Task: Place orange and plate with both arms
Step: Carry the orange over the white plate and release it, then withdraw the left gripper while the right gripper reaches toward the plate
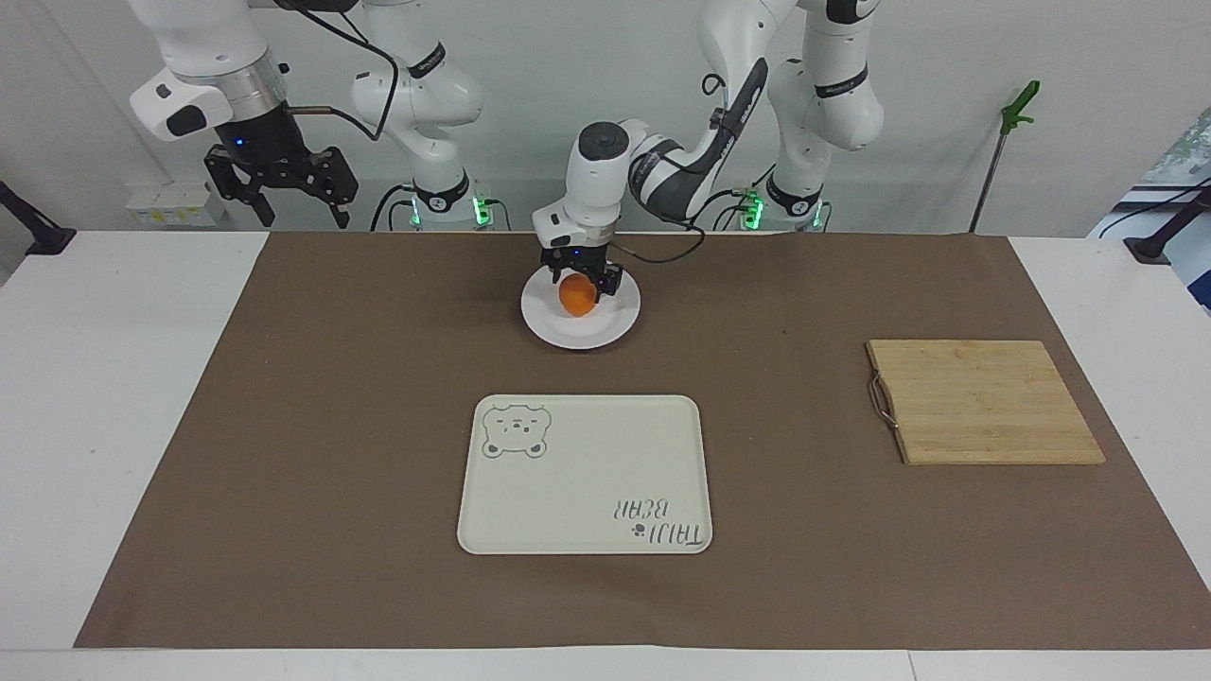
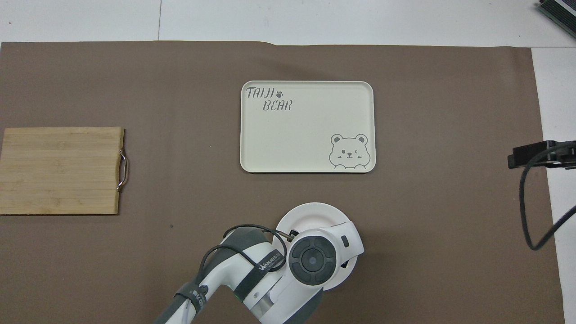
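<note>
The white plate point(image 1: 605, 326) lies on the brown mat close to the robots, near the table's middle. My left gripper point(image 1: 578, 291) is over the plate, opening to let go of the orange point(image 1: 575, 296), which is low above the plate's middle. In the overhead view the left arm's wrist point(image 2: 313, 260) covers the orange and much of the plate point(image 2: 306, 215). My right gripper point(image 1: 284, 194) is open and empty, raised above the table's edge at the right arm's end, where that arm waits.
A cream tray with a bear drawing point(image 1: 585, 473) lies farther from the robots than the plate. A wooden cutting board point(image 1: 981, 400) lies toward the left arm's end. A brown mat point(image 1: 331, 454) covers the table.
</note>
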`<move>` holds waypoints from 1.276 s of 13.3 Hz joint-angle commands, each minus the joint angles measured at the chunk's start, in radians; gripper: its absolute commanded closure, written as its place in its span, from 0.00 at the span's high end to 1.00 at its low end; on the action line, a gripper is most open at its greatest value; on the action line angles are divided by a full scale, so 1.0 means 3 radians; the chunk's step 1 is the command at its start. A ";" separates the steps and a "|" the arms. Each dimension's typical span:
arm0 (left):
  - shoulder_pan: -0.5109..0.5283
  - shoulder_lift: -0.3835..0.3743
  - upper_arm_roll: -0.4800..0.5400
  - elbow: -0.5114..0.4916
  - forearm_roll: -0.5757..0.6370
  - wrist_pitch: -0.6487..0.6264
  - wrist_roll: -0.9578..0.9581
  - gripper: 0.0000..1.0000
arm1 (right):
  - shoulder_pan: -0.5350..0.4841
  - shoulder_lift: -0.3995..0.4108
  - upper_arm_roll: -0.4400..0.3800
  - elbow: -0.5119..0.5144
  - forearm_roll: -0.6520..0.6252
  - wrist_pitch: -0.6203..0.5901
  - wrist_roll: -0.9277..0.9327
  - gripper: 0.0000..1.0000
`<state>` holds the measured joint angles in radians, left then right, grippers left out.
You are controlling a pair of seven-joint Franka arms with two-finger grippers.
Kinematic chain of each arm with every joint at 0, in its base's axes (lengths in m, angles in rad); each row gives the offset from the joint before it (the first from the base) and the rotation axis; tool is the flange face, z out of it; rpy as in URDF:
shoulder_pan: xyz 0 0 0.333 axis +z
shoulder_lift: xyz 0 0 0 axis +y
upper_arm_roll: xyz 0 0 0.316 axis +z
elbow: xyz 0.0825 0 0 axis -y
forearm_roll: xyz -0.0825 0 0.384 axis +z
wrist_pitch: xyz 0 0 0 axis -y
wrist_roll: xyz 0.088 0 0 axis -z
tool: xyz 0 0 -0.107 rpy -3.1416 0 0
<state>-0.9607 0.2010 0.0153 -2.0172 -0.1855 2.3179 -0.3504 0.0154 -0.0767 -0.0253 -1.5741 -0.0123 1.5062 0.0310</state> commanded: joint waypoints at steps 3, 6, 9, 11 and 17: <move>0.0557 -0.0628 0.0010 -0.0025 -0.0011 -0.0643 0.0185 1.00 | -0.0020 0.0036 0.0013 0.0067 -0.0015 -0.0051 -0.0067 1.00; 0.1155 -0.1027 0.0010 0.0056 0.0111 -0.1220 0.0808 1.00 | -0.0020 0.0036 0.0013 0.0067 -0.0015 -0.0051 -0.0067 1.00; 0.1626 -0.1038 0.0010 0.0393 0.0398 -0.1508 0.0999 1.00 | -0.0020 0.0036 0.0013 0.0067 -0.0015 -0.0051 -0.0067 1.00; 0.1897 -0.1038 0.0010 0.0572 0.0439 -0.1595 0.1010 1.00 | -0.0026 0.0036 0.0008 0.0067 -0.0030 -0.0071 -0.0062 1.00; 0.2593 -0.0962 0.0016 0.1421 0.0444 -0.2494 0.1658 1.00 | -0.0036 -0.0015 0.0013 -0.0371 0.0260 0.0204 -0.0114 1.00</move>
<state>-0.2252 -0.1221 0.0343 -1.6688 -0.0660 1.6413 0.0948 0.0153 -0.0746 -0.0253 -1.6152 0.0127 1.5165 0.0258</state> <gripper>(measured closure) 0.000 0.000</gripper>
